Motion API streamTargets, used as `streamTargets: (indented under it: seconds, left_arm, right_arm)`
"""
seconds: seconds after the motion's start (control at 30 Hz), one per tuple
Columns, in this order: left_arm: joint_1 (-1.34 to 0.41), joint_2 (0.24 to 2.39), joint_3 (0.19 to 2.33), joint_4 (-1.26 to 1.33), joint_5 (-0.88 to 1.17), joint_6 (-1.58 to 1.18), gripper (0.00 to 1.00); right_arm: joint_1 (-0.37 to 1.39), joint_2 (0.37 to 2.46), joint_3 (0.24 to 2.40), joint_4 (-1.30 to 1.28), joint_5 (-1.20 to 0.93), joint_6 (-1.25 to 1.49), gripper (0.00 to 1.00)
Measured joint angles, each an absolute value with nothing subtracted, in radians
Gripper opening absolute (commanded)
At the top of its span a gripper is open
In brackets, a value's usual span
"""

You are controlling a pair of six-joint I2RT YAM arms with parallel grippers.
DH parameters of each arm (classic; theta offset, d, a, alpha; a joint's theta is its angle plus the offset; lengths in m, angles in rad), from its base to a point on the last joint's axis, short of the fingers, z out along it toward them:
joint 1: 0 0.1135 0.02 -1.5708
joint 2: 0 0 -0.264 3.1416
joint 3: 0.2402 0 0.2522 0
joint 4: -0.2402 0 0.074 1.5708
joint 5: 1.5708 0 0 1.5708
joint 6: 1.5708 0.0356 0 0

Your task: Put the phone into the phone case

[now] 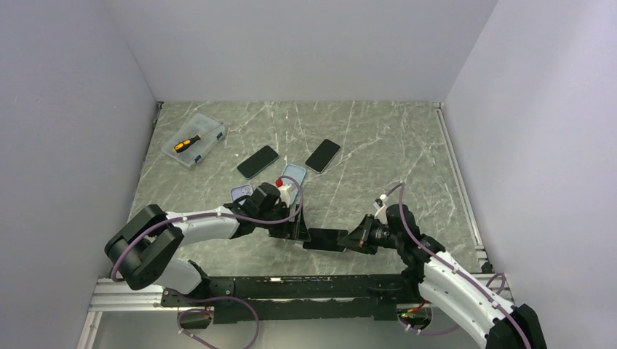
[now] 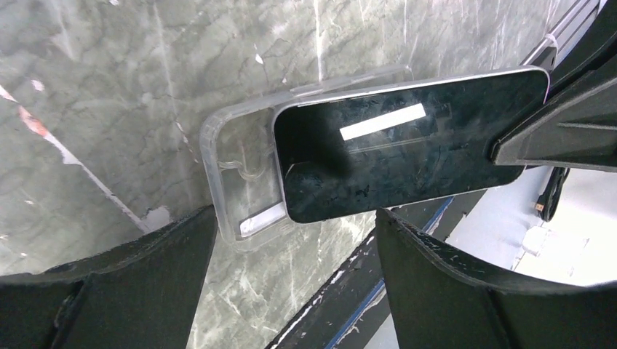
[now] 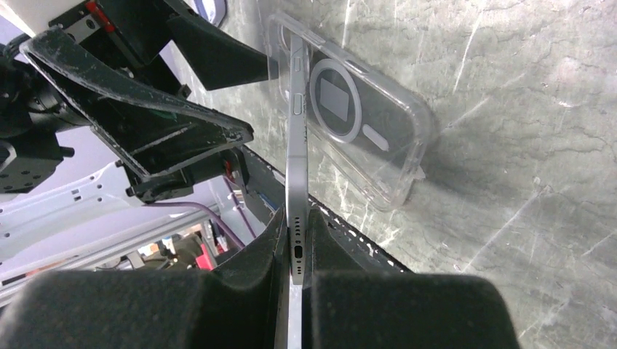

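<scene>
Place: you're looking at a robotics lab cell, not a home or a shop.
Walls: plain pale panels box your table in on three sides.
Table: a marble-patterned top, with an aluminium rail along your near edge.
Rig: the left arm and right arm are mounted there, trailing purple cables.
Props: a clear box holds an orange-handled screwdriver.
</scene>
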State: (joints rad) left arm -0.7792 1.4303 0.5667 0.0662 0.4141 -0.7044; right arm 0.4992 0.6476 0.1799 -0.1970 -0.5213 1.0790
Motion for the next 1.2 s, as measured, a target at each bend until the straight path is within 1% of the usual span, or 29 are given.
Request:
streamTargets:
  seconds: [0.3, 0.5, 0.73, 1.2]
  left_arm:
    - [-0.861, 1.382, 0.547, 0.043, 0.350, -0.729, 0.85]
    - [-0.872, 1.358, 0.551, -0.008, 0.321, -0.722, 0.88]
    - [-0.872, 1.361, 0.606, -0.086, 0.272, -0.691, 0.88]
    - [-0.862, 1.419, 0.625, -0.072, 0.284, -0.677, 0.87]
  right_arm:
    - [0.500, 0.635, 0.153, -0.177, -0.514, 1.104, 0.00]
    - [0.500, 0.744, 0.161, -0.113, -0.549, 1.052, 0.00]
    - [0.500, 0.857, 0.242, -0.118, -0.584, 0.933, 0.00]
    - [0.498, 1.017, 0.299, -0.079, -0.657, 0.827, 0.00]
